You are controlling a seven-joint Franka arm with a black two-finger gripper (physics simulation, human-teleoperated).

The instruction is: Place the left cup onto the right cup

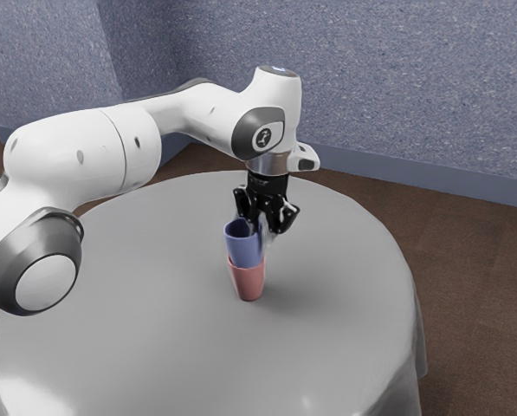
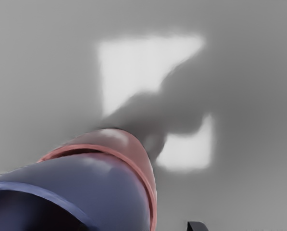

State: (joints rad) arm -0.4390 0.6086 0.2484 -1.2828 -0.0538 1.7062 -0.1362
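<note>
A round table (image 1: 154, 347) draped in a smooth grey cloth stands on a dark brown floor (image 1: 474, 260). Behind it, on the far side, rises a speckled blue-grey wall (image 1: 397, 69) with a plain blue skirting board (image 1: 414, 169) at its foot. The white arm (image 1: 137, 147) reaches in from the exterior view's left and bends down over the middle of the table.

There the blue cup (image 1: 242, 244) sits nested in the pink cup (image 1: 248, 281), tilted slightly toward the exterior view's left, while the pink cup stands upright on the cloth. The gripper (image 1: 260, 227) hangs at the blue cup's right rim; whether it grips the rim or is clear of it cannot be told.

In the wrist view the blue cup (image 2: 85, 192) and the pink cup's rim (image 2: 133, 154) lie just under the hand. Beyond them the grey cloth (image 2: 37, 72) carries a bright square patch of light (image 2: 133, 67) crossed by a dark shadow (image 2: 181, 101).
</note>
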